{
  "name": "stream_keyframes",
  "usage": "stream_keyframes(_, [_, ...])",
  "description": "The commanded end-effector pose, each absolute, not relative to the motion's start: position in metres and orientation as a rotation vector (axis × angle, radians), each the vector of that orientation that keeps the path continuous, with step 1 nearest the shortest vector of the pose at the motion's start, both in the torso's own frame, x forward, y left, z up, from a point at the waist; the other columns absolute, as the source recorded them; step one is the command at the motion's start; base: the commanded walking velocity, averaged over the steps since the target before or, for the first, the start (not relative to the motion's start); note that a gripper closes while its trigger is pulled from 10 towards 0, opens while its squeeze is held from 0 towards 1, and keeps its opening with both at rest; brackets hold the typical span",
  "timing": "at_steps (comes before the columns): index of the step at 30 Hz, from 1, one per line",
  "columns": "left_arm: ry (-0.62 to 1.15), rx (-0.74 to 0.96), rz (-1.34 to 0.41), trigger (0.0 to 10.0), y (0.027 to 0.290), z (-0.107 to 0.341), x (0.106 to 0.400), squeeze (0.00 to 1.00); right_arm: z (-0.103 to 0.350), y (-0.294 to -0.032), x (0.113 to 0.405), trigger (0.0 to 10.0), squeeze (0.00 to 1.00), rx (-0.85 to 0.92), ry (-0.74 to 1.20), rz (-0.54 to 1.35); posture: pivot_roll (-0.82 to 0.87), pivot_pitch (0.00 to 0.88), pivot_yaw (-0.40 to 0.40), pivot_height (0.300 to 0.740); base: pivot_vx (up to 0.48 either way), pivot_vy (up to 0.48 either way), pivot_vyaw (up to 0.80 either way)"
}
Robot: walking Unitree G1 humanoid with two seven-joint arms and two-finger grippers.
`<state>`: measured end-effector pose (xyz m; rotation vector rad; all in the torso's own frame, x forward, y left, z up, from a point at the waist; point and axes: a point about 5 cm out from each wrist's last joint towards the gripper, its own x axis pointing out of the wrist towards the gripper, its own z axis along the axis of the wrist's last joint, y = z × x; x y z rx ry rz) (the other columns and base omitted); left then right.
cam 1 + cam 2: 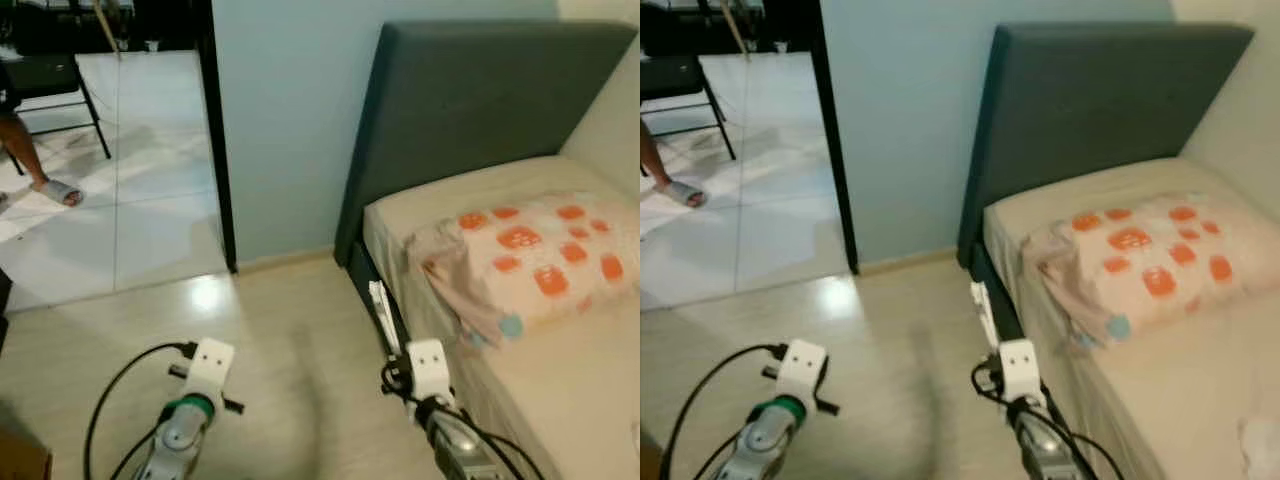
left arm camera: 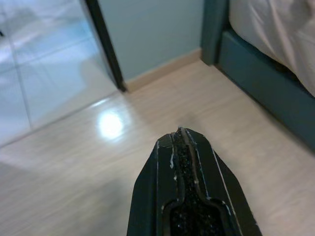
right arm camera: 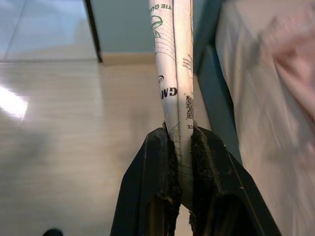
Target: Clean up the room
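Observation:
My right gripper (image 3: 179,133) is shut on a folded white paper item (image 3: 174,64) printed in green and black. The paper sticks out past the fingertips, over the wooden floor beside the bed frame (image 1: 372,285), and it also appears as a white strip (image 1: 379,308). Held high over the floor (image 2: 88,162), my left gripper (image 2: 181,132) is shut with nothing in it. On the bed (image 1: 570,400) at the right, a pillow (image 1: 540,255) with orange spots lies against the wall.
A dark grey headboard (image 1: 470,110) stands against the blue wall. At the left, an open doorway with a black frame (image 1: 220,150) leads onto white tiles, where a black chair (image 1: 55,80) and a person's sandalled foot (image 1: 58,191) show. A brown object (image 1: 20,460) sits bottom left.

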<state>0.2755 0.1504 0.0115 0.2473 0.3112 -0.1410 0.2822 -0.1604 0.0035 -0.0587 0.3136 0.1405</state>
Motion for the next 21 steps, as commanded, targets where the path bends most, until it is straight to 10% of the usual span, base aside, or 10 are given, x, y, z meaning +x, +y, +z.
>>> stream_keyframes(1, [0.314,0.243,-0.141,10.0,0.1508,0.0095,0.2733,0.00,-0.0003,-0.1594,0.2774,10.0,0.00,-0.052,0.316,0.144,0.05,0.000,-0.058,0.726,0.000,0.000,0.79])
stream_keyframes(8, [0.299,0.233,-0.139,10.0,0.1496,0.0114,0.2746,0.00,-0.0011,-0.1599,0.2762,10.0,0.00,-0.039,0.316,0.142,0.05,0.000,-0.059,0.726,0.000,0.000,0.79])
stream_keyframes(21, [0.295,0.229,-0.130,10.0,0.1511,0.0117,0.2751,0.00,-0.0028,-0.1605,0.2737,10.0,0.00,-0.019,0.316,0.145,0.05,0.000,-0.059,0.726,0.365,0.278,0.00])
